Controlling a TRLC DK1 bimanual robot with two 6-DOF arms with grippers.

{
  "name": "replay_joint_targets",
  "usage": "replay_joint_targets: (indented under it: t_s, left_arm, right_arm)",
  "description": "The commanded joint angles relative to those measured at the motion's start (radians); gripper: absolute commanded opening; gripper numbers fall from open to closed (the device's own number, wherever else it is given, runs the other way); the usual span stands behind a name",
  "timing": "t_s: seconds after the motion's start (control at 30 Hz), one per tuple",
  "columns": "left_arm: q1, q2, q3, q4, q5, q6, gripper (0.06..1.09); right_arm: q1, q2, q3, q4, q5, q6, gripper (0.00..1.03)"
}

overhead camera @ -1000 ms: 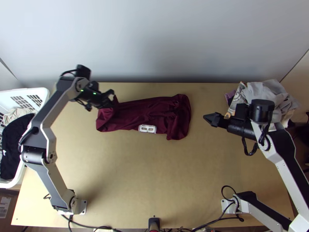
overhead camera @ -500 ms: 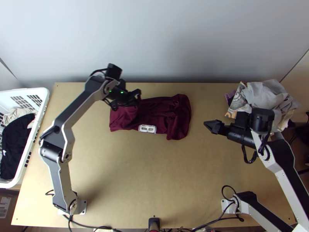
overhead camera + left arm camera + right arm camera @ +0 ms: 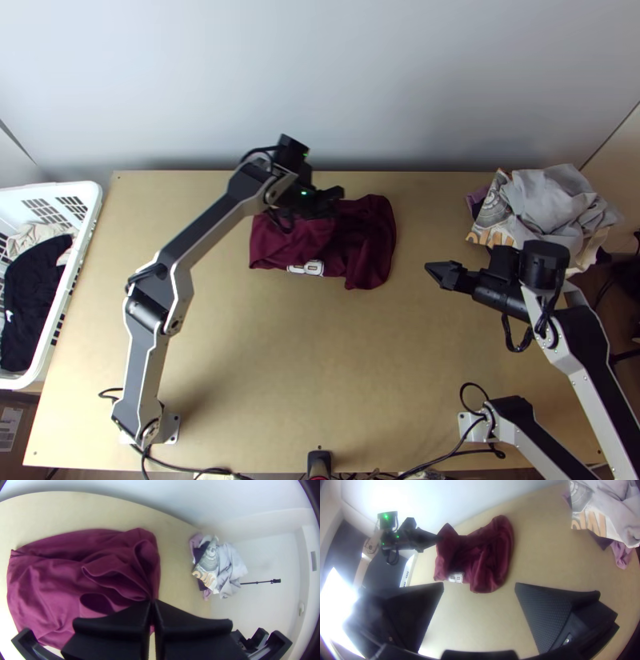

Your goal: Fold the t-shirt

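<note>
Taking the dial as laid on the top view with 12 at the table's far edge, the maroon t-shirt (image 3: 372, 256) lies at the table's 12 o'clock, drawn into a short, thick bundle, and I would call the fold well along but unfinished. The left gripper (image 3: 152, 601) has its fingers closed on a pinch of the shirt at the bundle's 12 o'clock side, holding that cloth up off the table (image 3: 320, 360). From there the raised layer slopes down toward 9 o'clock, while the rounded end at 3 o'clock rests on the wood, creased and a little rumpled. A white printed patch (image 3: 306, 268) shows at the bundle's 6 o'clock edge. Judging by the narrow shape, the sides are already turned in and this is a fold across the length; what remains is to lay the held layer down, let go, square the edges and press out the loose ripples, which could otherwise leave the packet lopsided. The right gripper (image 3: 479, 584) waits past the bundle's 3 o'clock end, fingers wide apart with nothing between them. Beyond it, between 2 and 3 o'clock, is a loose pile of clothes (image 3: 560, 200); a white laundry basket (image 3: 88, 192) with a black garment (image 3: 32, 288) stands near 9.
</note>
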Motion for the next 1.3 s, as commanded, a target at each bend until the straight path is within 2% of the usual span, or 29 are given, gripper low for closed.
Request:
replay_joint_targets:
  t_s: [0.0,0.4,0.43,0.5,0.53,0.6,0.77,0.97,1.13,1.2,1.27]
  left_arm:
    - [-0.066,0.06,0.056,0.126,-0.01,-0.062,0.09]
    - [-0.142,0.204,0.1,0.323,-0.012,-0.131,0.1]
    - [-0.144,0.222,0.1,0.346,-0.016,-0.137,0.19]
    - [-0.145,0.256,0.1,0.383,-0.026,-0.137,0.66]
    - [-0.145,0.268,0.1,0.396,-0.041,-0.134,0.84]
    - [-0.145,0.271,0.1,0.402,-0.055,-0.137,1.0]
    - [-0.162,0.195,0.102,0.435,-0.064,-0.235,1.02]
    - [-0.159,0.104,0.087,0.475,-0.076,-0.3,1.02]
    - [-0.067,0.006,0.001,0.449,-0.058,-0.246,1.02]
    - [-0.013,-0.038,-0.013,0.36,-0.029,-0.186,1.02]
    - [0.029,-0.083,-0.022,0.233,-0.024,-0.068,1.03]
  right_arm:
    - [-0.012,-0.05,-0.064,0.008,-0.001,0.007,0.99]
    - [-0.025,-0.062,-0.074,0.032,-0.003,0.018,0.99]
    - [-0.027,-0.06,-0.074,0.032,-0.006,0.02,0.99]
    - [-0.027,-0.06,-0.073,0.032,-0.012,0.021,0.99]
    - [-0.027,-0.06,-0.073,0.032,-0.014,0.023,0.99]
    - [-0.024,-0.059,-0.073,0.032,-0.014,0.021,0.99]
    - [-0.016,-0.057,-0.09,0.048,-0.014,0.023,0.99]
    - [-0.009,-0.048,-0.108,0.088,-0.014,0.03,0.99]
    - [0.025,-0.025,-0.139,0.098,-0.011,0.037,0.99]
    - [0.041,-0.016,-0.156,0.121,-0.009,0.037,0.99]
    - [0.036,0.0,-0.186,0.184,-0.006,0.046,0.99]
